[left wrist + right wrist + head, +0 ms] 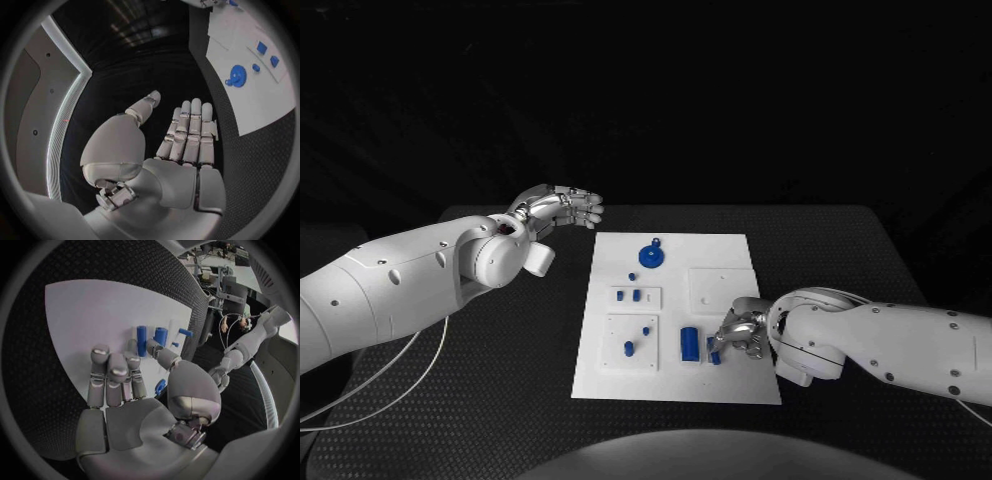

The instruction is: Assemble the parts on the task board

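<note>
The white task board [718, 385] lies in the middle of the black table. On it are a blue disc part [652, 257], two small blue pieces [627, 294], two blue pegs [638, 338] and a blue cylinder [688, 343]. My right hand [740, 333] hovers low over the board's near right part, fingers curled and thumb close to the index finger, a thin blue peg between them. The right wrist view has a blue cylinder [151, 334] beyond the fingers [112, 372] and a blue piece [160, 386] under the thumb base. My left hand [560, 208] is raised beyond the board's far left corner, empty, fingers straight [189, 131].
Black table [488, 400] stretches around the board on all sides. A cable [387, 385] trails from my left arm over the near left of the table. The board's right middle holds a bare white raised square [718, 285].
</note>
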